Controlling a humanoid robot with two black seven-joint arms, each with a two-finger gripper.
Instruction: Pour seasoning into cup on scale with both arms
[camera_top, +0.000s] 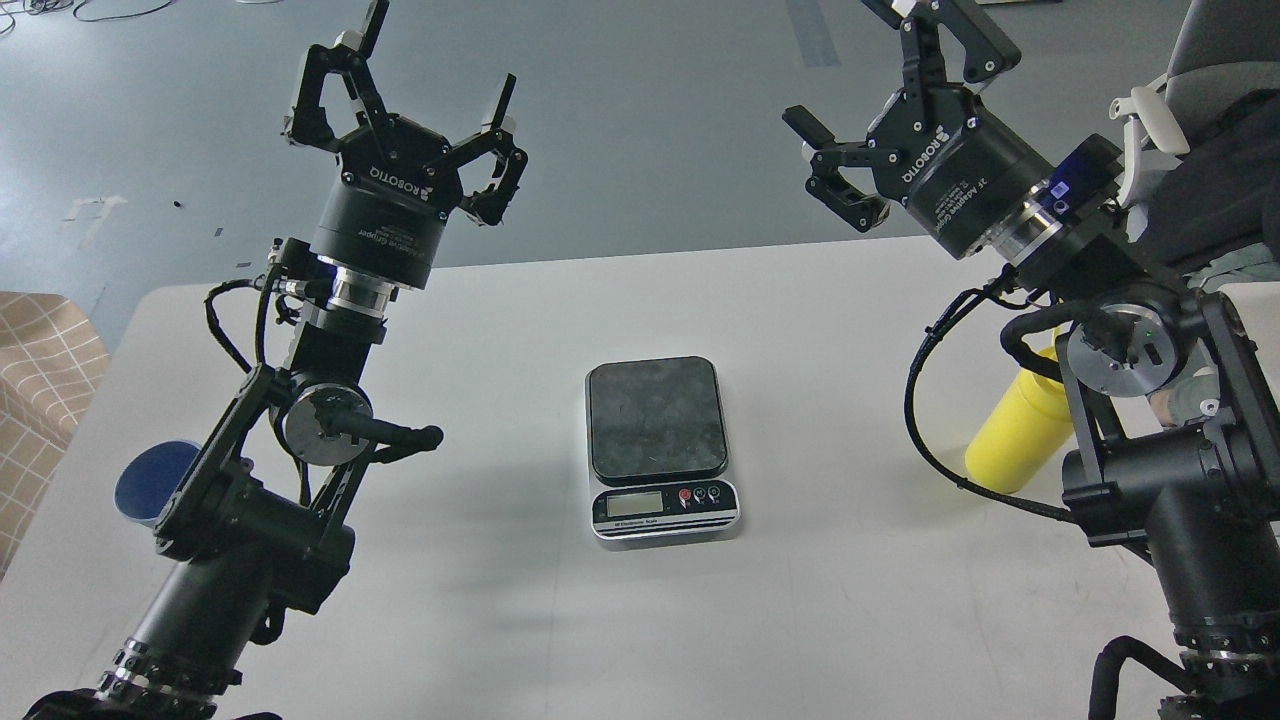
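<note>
We are holding both grippers raised, fingers spread and empty: the left gripper (425, 105) well above the cup (150, 480), the right gripper (885, 90) above the seasoning (1015, 435), leaving the bare scale (660, 445) between them reachable.

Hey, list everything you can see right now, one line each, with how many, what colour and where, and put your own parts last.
flat kitchen scale with dark platform and silver front panel: one, table centre, nothing on it
blue cup: one, table's left edge, partly hidden behind the left arm
bright yellow plastic bottle: one, table's right side, top hidden by the right arm
white table: one
left gripper: black, open, raised
right gripper: black, open, raised
</note>
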